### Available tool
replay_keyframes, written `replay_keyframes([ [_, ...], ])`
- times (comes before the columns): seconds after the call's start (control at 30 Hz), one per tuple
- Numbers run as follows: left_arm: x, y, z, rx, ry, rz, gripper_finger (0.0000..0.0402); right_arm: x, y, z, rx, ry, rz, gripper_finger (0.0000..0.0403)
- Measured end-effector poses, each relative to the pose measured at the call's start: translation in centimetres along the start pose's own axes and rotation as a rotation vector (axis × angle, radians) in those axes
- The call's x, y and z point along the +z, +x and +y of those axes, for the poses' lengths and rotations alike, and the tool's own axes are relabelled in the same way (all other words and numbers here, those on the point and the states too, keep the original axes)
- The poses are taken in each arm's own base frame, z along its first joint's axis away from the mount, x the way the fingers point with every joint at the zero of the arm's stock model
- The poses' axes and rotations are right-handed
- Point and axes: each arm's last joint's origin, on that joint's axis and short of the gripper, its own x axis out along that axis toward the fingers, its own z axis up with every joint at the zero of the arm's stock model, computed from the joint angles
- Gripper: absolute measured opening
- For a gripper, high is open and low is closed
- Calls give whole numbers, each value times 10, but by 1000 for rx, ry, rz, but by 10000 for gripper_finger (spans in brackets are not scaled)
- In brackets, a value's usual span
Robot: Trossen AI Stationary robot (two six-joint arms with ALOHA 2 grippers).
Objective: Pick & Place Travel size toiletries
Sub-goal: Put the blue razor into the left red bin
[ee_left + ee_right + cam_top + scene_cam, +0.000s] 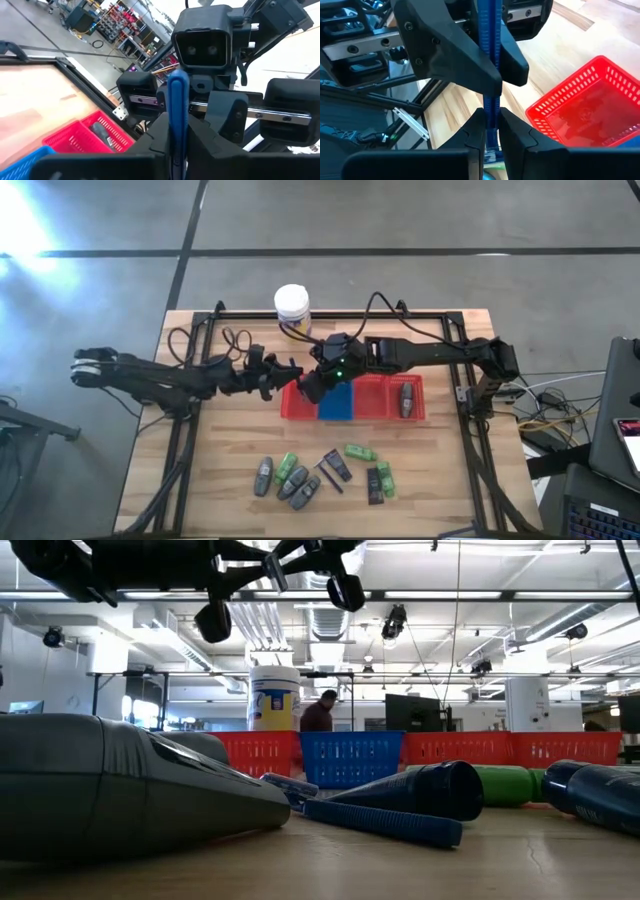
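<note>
Two claws pinch one blue stick

Two dark robot arms meet near the middle of the high view, just above the left end of a row of baskets. Both claws are clamped on the same thin blue stick [491, 75]. It is long, narrow and ridged, and looks like hard plastic. The left gripper [176, 145] holds one end with its fingers shut tight on it. The right gripper [491, 125] holds the other end, its black, smooth fingers [517, 137] pressed against the stick from both sides.

Under the claws sits a red mesh basket [296, 406], with a blue mesh basket [338, 404] beside it and more red mesh to the right. The baskets are boxy, with little holes all over like a net. A grey oval bottle [406, 400] lies in the far right red part.

Low in the high view, on the pale wooden table [200, 460], the other toiletries lie loose in a bunch: grey oval bottles [263, 476], bright green little bottles [360, 452], black flat tubes [339, 468] and what may be a thin dark stick [329, 479], though it is too small to be sure.

A round white jar with a yellow label [292, 308] stands at the top edge of the table.
</note>
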Motion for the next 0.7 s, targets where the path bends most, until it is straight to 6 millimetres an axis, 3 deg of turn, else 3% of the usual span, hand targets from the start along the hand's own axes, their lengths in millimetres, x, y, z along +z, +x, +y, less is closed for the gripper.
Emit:
replay_keyframes([
  [0.2,-2,0,3,35,6,17,35,-2,0,-3,-36,20,6,59],
  [0.4,-13,-4,14,174,0,121,35,-7,-2,-10,-115,49,62,121],
  [0.7,-31,-16,42,517,-240,258,35,-13,-20,-16,-292,52,54,208],
])
